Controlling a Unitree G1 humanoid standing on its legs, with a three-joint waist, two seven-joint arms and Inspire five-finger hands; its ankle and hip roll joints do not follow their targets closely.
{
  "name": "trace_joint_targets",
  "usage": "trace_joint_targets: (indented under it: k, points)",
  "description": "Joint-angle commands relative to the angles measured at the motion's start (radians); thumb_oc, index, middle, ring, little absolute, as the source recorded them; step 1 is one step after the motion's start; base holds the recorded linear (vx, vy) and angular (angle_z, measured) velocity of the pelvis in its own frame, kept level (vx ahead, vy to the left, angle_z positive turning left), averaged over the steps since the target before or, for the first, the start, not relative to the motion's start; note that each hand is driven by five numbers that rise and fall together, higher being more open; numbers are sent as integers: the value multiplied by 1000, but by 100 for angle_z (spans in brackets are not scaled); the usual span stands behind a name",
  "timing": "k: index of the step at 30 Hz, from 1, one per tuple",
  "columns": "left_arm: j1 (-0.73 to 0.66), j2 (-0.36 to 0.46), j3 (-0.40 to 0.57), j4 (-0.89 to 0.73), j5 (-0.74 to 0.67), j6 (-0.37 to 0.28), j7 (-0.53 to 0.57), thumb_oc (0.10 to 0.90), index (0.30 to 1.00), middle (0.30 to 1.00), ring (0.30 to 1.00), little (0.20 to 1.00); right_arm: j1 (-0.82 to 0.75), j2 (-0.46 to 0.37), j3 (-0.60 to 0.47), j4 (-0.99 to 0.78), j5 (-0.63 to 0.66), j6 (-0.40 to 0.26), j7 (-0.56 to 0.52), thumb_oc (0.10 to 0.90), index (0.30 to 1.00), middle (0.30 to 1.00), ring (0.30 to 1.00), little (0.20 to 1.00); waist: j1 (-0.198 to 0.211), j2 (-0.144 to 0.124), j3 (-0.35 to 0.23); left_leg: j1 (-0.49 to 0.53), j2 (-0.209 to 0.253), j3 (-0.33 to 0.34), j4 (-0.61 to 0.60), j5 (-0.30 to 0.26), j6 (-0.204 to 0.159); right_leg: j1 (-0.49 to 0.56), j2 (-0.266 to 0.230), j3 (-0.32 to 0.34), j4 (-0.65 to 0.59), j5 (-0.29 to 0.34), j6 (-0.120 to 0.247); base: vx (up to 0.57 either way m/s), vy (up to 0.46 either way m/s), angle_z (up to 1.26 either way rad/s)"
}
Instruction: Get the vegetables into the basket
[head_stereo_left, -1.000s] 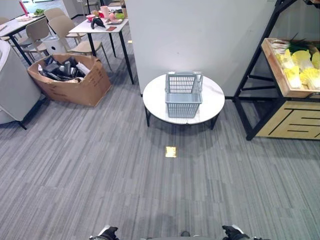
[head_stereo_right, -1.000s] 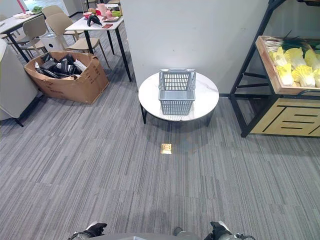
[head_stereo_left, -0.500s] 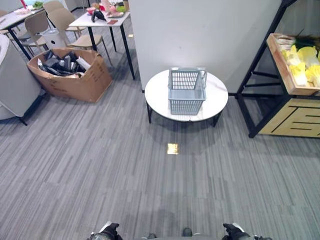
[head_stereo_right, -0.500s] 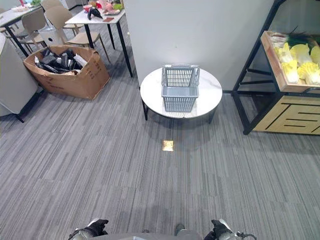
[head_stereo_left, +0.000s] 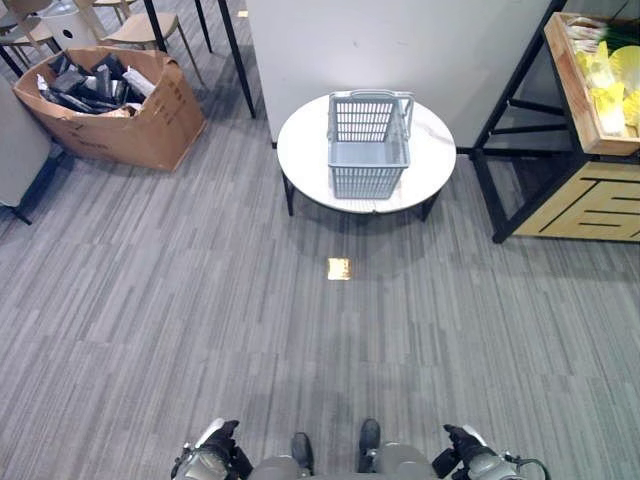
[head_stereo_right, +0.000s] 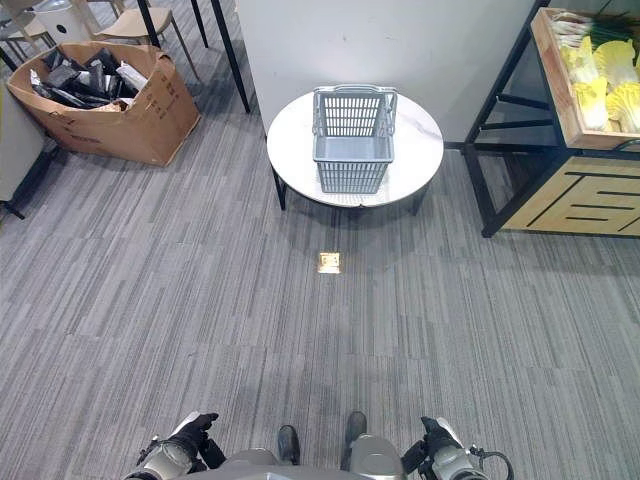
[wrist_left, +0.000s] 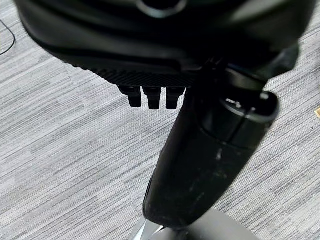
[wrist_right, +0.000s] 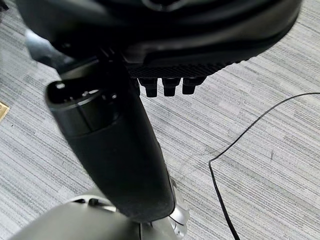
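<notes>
- Basket (head_stereo_left: 369, 145) sits on the round table (head_stereo_left: 303, 150), well ahead of both hands, long axis running away from the robot, handles upright.
- Vegetables (head_stereo_right: 598, 62) lie on the shelf (head_stereo_right: 560, 90) far right, partly cut off.
- Left hand (head_stereo_left: 215, 448) and right hand (head_stereo_left: 462, 443) hang low, holding nothing; fingers (wrist_left: 148, 96) relaxed, mostly hidden.

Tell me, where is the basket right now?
In the left eye view the grey basket stands on the round white table by the wall, between the cardboard box and the vegetable shelf.
</notes>
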Motion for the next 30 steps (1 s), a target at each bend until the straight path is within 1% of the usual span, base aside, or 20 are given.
trace_joint_targets:
  k: [1, 5, 10, 11, 12, 13, 15, 17, 18, 19, 20, 22, 23, 24, 25, 26, 28, 29, 30]
  points:
    - [-66, -25, 4, 116, -23, -20, 13, 900, 1000, 1000, 1000, 1000, -52, 11, 5, 41, 28, 1, -22, 900, 1000, 1000, 1000, 1000, 12, -49, -32, -16, -42, 2, 4, -18, -29, 24, -142, 34, -40, 147, 156, 41, 21, -6]
    - [-77, -27, 6, 148, -16, -26, 21, 900, 1000, 1000, 1000, 1000, -53, 16, 2, 38, 48, -14, -30, 900, 1000, 1000, 1000, 1000, 7, -49, -22, -8, -52, 0, 12, -31, -21, 17, -153, 36, 0, 144, 158, 29, 44, -6]
    - [-87, -22, 7, 147, -23, -29, 30, 900, 1000, 1000, 1000, 1000, -53, 17, -3, 24, 67, -22, -37, 900, 1000, 1000, 1000, 1000, 0, -50, 4, -14, -61, 0, 38, -45, -10, -16, -170, 48, 63, 167, 162, 9, 65, -2]
    - [-87, 35, 38, 101, -48, -30, 10, 900, 1000, 1000, 1000, 1000, -47, 0, -19, 9, 77, -25, -29, 900, 1000, 1000, 1000, 1000, -2, -44, 12, -9, -68, -2, 41, -53, -1, -38, -183, 60, 111, 194, 167, 49, 119, -3]
    - [-76, 41, 36, 58, -50, -31, 9, 900, 1000, 1000, 1000, 1000, -43, -7, -19, 2, 73, -22, -25, 900, 1000, 1000, 1000, 1000, 0, -41, 15, -6, -70, -3, 41, -54, 3, -45, -187, 62, 135, 204, 168, 60, 166, -2]
    - [-80, 48, 45, 82, -47, -33, 3, 900, 1000, 1000, 1000, 1000, -40, -12, -19, -7, 68, -22, -10, 900, 1000, 1000, 1000, 1000, -9, -35, 19, 0, -69, -5, 43, -54, 8, -61, -185, 78, 184, 217, 165, 28, 105, -2]
    - [-89, 46, 45, 102, -48, -31, 3, 900, 1000, 1000, 1000, 1000, -42, -11, -17, -6, 69, -20, -9, 900, 1000, 1000, 1000, 1000, -10, -32, 22, 4, -69, -4, 42, -53, 10, -77, -181, 86, 210, 216, 162, 27, 64, -2]
    - [-98, 36, 42, 127, -49, -27, 6, 900, 1000, 1000, 1000, 1000, -54, -9, -20, -10, 92, -21, -18, 900, 1000, 1000, 1000, 1000, -21, -25, 28, 18, -62, -9, 32, -48, 6, -124, -148, 113, 241, 206, 154, 55, 50, 4]
    - [-98, 37, 42, 129, -47, -28, 5, 900, 1000, 1000, 1000, 1000, -56, -7, -20, -11, 97, -25, -20, 900, 1000, 1000, 1000, 1000, -26, -27, 31, 24, -61, -10, 27, -48, 5, -144, -135, 119, 231, 202, 151, 45, 24, -5]
    - [-99, 37, 42, 130, -47, -28, 5, 900, 1000, 1000, 1000, 1000, -56, -7, -20, -11, 97, -25, -20, 900, 1000, 1000, 1000, 1000, -26, -27, 31, 25, -60, -10, 26, -49, 4, -144, -134, 119, 232, 201, 150, 177, -37, -9]
    - [-110, 39, 42, 141, -36, -31, 3, 900, 1000, 1000, 1000, 1000, -62, -4, -26, -12, 114, -32, -22, 900, 1000, 1000, 1000, 1000, -51, -37, 41, 58, -55, -25, 11, -54, -11, -217, -91, 124, 110, 216, 151, 226, -67, -11]
    - [-113, 35, 38, 150, -26, -31, 0, 900, 1000, 1000, 1000, 1000, -63, -4, -16, -5, 107, -33, -19, 900, 1000, 1000, 1000, 1000, -74, -48, 43, 90, -61, -46, 8, -64, -17, -272, -64, 130, 17, 266, 159, 257, -59, 1]
    - [-113, 34, 38, 150, -26, -32, -1, 900, 1000, 1000, 1000, 1000, -63, -5, -16, -5, 107, -33, -19, 900, 1000, 1000, 1000, 1000, -75, -41, 43, 94, -54, -47, 7, -69, -18, -264, -58, 125, 11, 267, 159, 240, -12, 33]
    - [-114, 32, 35, 142, -19, -29, 1, 900, 1000, 1000, 1000, 1000, -60, -5, -12, -19, 98, -32, -23, 900, 1000, 1000, 1000, 1000, -96, -45, 46, 113, -59, -63, -2, -76, -24, -293, -43, 126, -36, 296, 176, 144, 4, 45]
    - [-114, 32, 36, 141, -18, -29, 0, 900, 1000, 1000, 1000, 1000, -60, -6, -12, -19, 98, -32, -23, 900, 1000, 1000, 1000, 1000, -98, -43, 48, 116, -57, -65, -3, -77, -25, -289, -41, 124, -39, 297, 176, 179, -1, 41]
    - [-114, 30, 34, 141, -14, -31, 0, 900, 1000, 1000, 1000, 1000, -59, -6, -13, -20, 96, -31, -24, 900, 1000, 1000, 1000, 1000, -106, -47, 47, 123, -60, -72, -3, -82, -27, -301, -36, 127, -56, 306, 176, 128, -10, 34]
    - [-114, 24, 33, 147, -11, -29, -2, 900, 1000, 1000, 1000, 1000, -56, -7, -23, -14, 107, -27, -24, 900, 1000, 1000, 1000, 1000, -111, -49, 39, 139, -64, -81, -3, -98, -32, -304, -32, 70, -70, 312, 174, 179, -54, 50]
    - [-112, 18, 32, 152, -11, -23, -5, 900, 1000, 1000, 1000, 1000, -50, -4, -26, -10, 113, -26, -22, 900, 1000, 1000, 1000, 1000, -116, -47, 25, 154, -65, -88, -3, -106, -35, -288, -37, 41, -75, 303, 160, 181, -92, 64]
    - [-109, 14, 29, 153, -10, -23, -6, 900, 1000, 1000, 1000, 1000, -49, -5, -23, -10, 112, -26, -23, 900, 1000, 1000, 1000, 1000, -119, -43, 18, 162, -65, -95, -3, -113, -35, -284, -33, 40, -71, 304, 149, 192, -88, 47]
